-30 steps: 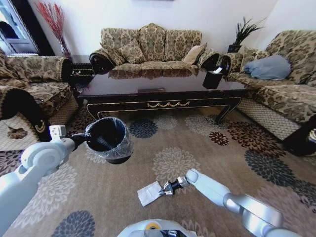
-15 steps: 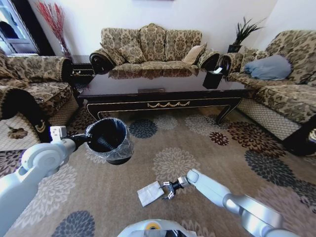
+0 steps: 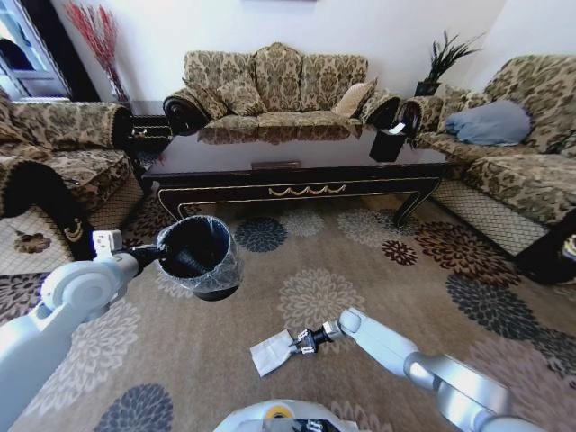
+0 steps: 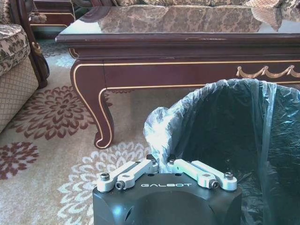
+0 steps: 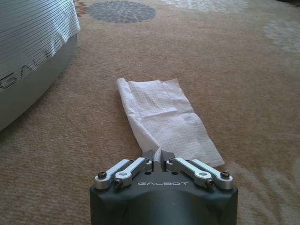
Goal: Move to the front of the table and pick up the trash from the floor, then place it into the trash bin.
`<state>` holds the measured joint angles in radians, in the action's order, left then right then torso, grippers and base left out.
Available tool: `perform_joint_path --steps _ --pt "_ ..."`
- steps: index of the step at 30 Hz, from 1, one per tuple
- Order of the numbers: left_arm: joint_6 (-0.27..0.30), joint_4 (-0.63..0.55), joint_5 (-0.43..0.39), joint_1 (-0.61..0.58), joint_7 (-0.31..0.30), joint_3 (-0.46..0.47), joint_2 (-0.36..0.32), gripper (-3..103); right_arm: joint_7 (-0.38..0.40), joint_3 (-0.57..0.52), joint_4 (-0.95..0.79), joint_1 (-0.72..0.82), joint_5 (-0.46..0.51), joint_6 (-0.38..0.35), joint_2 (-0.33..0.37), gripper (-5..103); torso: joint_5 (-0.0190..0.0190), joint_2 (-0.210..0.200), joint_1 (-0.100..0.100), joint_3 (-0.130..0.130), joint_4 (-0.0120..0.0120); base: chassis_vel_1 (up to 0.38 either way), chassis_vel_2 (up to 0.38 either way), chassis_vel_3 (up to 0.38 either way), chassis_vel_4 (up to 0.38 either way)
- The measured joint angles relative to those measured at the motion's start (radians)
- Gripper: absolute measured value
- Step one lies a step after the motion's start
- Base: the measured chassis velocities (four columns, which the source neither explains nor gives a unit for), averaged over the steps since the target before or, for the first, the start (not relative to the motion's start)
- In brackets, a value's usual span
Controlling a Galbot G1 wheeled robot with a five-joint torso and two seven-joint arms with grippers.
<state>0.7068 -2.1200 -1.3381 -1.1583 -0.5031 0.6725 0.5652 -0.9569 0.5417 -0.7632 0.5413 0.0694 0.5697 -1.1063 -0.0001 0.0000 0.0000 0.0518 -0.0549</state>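
R gripper (image 5: 157, 157) pinches white paper (image 5: 161, 117) edge w/ open carpet (image 5: 243, 70) around; L gripper (image 4: 162, 161) clamps trash bin (image 4: 225, 140) rim.

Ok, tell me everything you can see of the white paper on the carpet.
The white paper is a thin, tissue-like sheet with a faint grid texture, creased and partly folded, one far corner curled up. It lies flat on the patterned carpet near the robot's base, between the robot and the table. The right end effector is shut on its near edge, pinching it at floor level. Nothing else touches it.
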Motion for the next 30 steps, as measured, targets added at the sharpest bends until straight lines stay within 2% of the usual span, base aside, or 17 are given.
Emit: perform_joint_path --steps 2,10,13,16,17,19,20,23,25,26,27,30 --pt "0.0 0.0 0.0 0.004 0.0 -0.003 0.0 3 -0.001 -0.002 -0.009 -0.002 0.012 0.001 0.006 2 0.0 0.0 0.0 0.0 0.0 0.0 0.0 0.0 0.0" --pt "-0.001 0.0 0.002 -0.006 0.001 -0.006 0.003 3 -0.009 -0.056 -0.096 0.007 0.081 0.003 0.055 0 0.0001 0.0 0.0 0.0 0.0 0.0 0.0 0.0 0.0" --pt "-0.001 -0.005 0.003 -0.015 0.001 -0.006 0.006 3 -0.013 -0.087 -0.151 0.009 0.13 0.003 0.076 0 0.0 0.0 0.0 0.0 -0.0001 0.0 0.0 0.0 0.0" --pt "-0.001 -0.017 0.007 -0.028 0.0 -0.011 0.012 3 -0.006 -0.139 -0.221 0.001 0.24 0.003 0.092 0 0.0001 0.0 0.0 0.0 -0.0001 0.0 0.0 0.0 0.0" --pt "-0.001 -0.017 0.007 -0.028 0.0 -0.011 0.012 3 -0.006 -0.139 -0.221 0.001 0.24 0.003 0.092 0 0.0001 0.0 0.0 0.0 -0.0001 0.0 0.0 0.0 0.0" --pt "-0.001 -0.026 0.009 -0.035 -0.001 -0.019 0.016 3 0.041 -0.166 -0.271 -0.025 0.344 -0.002 0.099 0 0.0 0.0 0.0 0.0 0.0 0.0 0.0 0.0 0.0" --pt "-0.001 -0.026 0.009 -0.035 -0.001 -0.019 0.016 3 0.041 -0.166 -0.271 -0.025 0.344 -0.002 0.099 0 0.0 0.0 0.0 0.0 0.0 0.0 0.0 0.0 0.0" --pt "-0.001 -0.036 0.011 -0.041 -0.002 -0.026 0.016 3 0.177 -0.175 -0.327 -0.075 0.469 -0.022 0.105 0 -0.0001 0.0 0.0 0.0 0.0 0.0 0.0 0.0 0.0" --pt "-0.001 -0.04 0.007 -0.043 -0.003 -0.027 0.014 3 0.241 -0.175 -0.349 -0.096 0.525 -0.027 0.104 0 0.0 0.0 0.0 0.0 0.0001 0.0 0.0 0.0 0.0" --pt "-0.001 -0.043 0.003 -0.047 -0.007 -0.027 0.013 3 0.297 -0.171 -0.376 -0.115 0.588 -0.036 0.104 0 0.0 0.0 0.0 0.0 0.0 0.0 0.0 0.0 0.0" --pt "-0.001 -0.043 0.003 -0.047 -0.007 -0.027 0.013 3 0.297 -0.171 -0.376 -0.115 0.588 -0.036 0.104 0 0.0 0.0 0.0 0.0 0.0 0.0 0.0 0.0 0.0" --pt "0.005 -0.045 -0.008 -0.059 -0.016 -0.033 0.012 3 0.37 -0.167 -0.431 -0.146 0.689 -0.056 0.102 0 -0.0001 0.0 0.0 0.0 0.0001 0.0 0.0 0.0 0.0"
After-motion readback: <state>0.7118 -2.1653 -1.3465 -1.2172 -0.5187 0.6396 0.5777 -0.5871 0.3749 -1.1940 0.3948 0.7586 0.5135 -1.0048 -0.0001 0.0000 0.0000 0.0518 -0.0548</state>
